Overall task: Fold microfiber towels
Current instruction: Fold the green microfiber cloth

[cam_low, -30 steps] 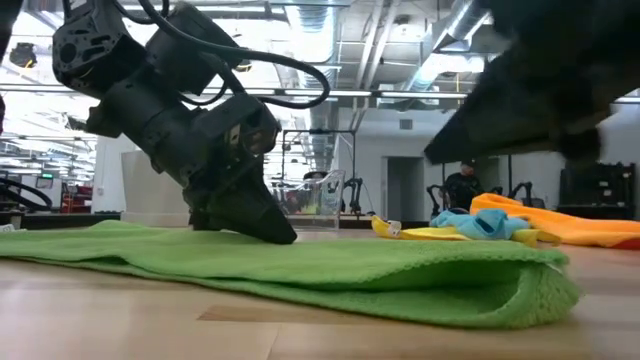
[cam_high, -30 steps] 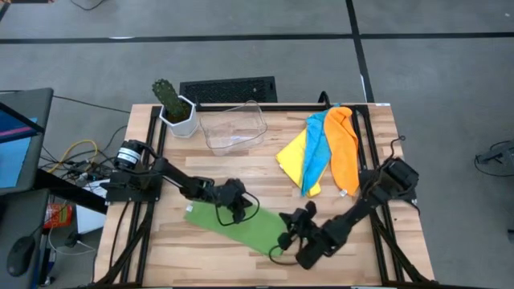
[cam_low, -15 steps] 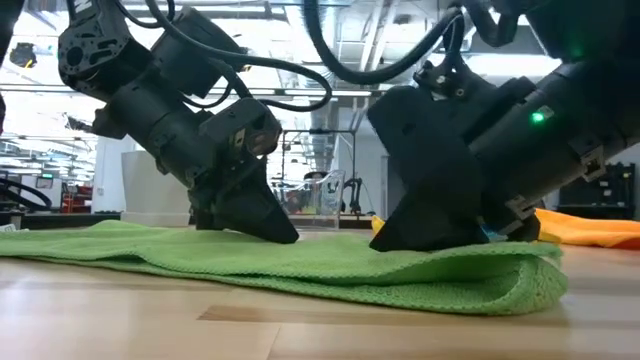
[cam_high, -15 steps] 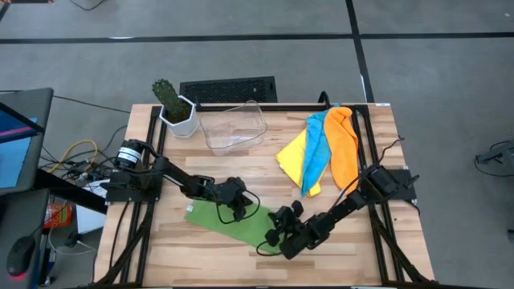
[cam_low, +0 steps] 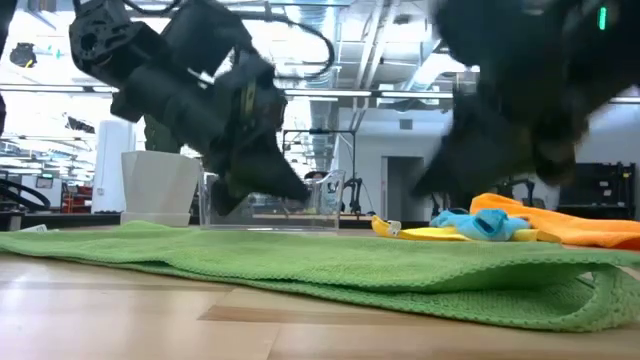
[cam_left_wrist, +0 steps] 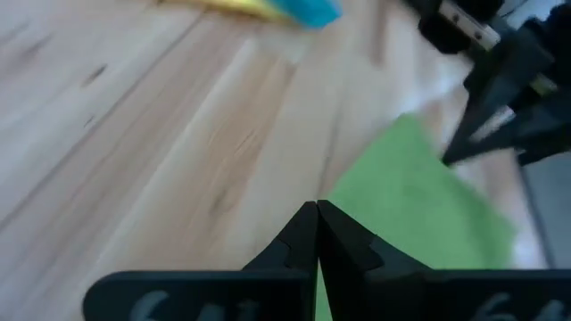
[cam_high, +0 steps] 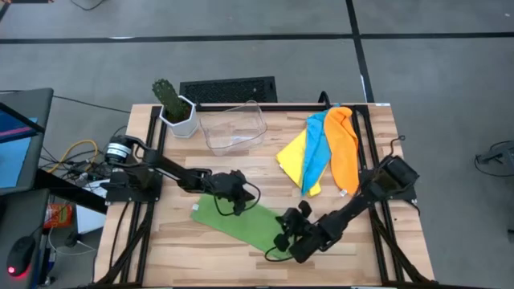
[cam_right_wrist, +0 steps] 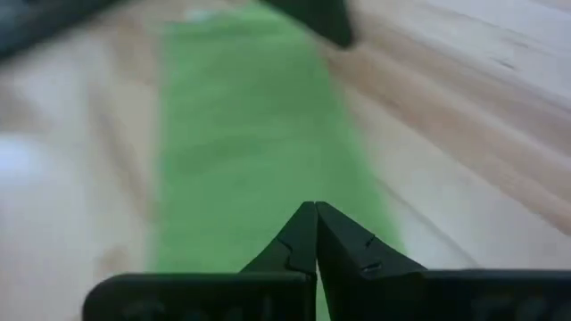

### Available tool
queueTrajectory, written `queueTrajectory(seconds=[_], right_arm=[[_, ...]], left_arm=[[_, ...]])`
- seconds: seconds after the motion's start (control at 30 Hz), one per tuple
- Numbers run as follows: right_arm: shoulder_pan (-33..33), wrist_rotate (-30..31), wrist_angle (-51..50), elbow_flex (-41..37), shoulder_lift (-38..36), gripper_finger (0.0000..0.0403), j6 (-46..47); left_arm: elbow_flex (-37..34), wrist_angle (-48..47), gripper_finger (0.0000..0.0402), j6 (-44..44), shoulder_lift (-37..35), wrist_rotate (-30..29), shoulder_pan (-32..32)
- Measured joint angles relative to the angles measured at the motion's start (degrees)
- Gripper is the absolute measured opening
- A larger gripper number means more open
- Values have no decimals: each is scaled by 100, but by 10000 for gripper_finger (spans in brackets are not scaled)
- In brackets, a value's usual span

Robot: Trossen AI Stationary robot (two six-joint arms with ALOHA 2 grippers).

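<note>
A green towel [cam_high: 237, 225] lies folded into a long strip on the table's near middle, flat on the wood [cam_low: 330, 270]. My left gripper [cam_high: 240, 202] hangs shut just above the strip's far edge, clear of it in the low view [cam_low: 298, 192]. My right gripper [cam_high: 283, 238] is shut over the strip's right end and shows blurred and raised in the low view [cam_low: 480, 150]. Each wrist view shows shut fingertips [cam_left_wrist: 317, 209] [cam_right_wrist: 314, 209] with green cloth beyond them. Yellow, light blue and orange towels [cam_high: 325, 148] lie heaped at the far right.
A clear plastic bin [cam_high: 233, 128] stands at the far middle. A potted cactus [cam_high: 175, 106] sits at the far left corner. Bare wood [cam_high: 201, 172] lies between the green strip and the bin.
My left gripper has risen off the green towel and drifted slightly toward the far edge, still shut. My right gripper came down onto the towel's right end half a second ago and has since lifted off. That folded end still bulges open.
</note>
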Motion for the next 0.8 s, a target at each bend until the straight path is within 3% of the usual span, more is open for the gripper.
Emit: queueTrajectory(seconds=[0.2,0.47,0.8], right_arm=[[518,-317,997,9,-152,24,-688],[953,-579,1487,8,631,22,496],[1076,-1001,1605,61,1021,20,702]], left_arm=[[4,220,0,37,-212,-21,-484],[4,225,0,188,169,-458,-923],[20,261,0,203,829,-239,-758]])
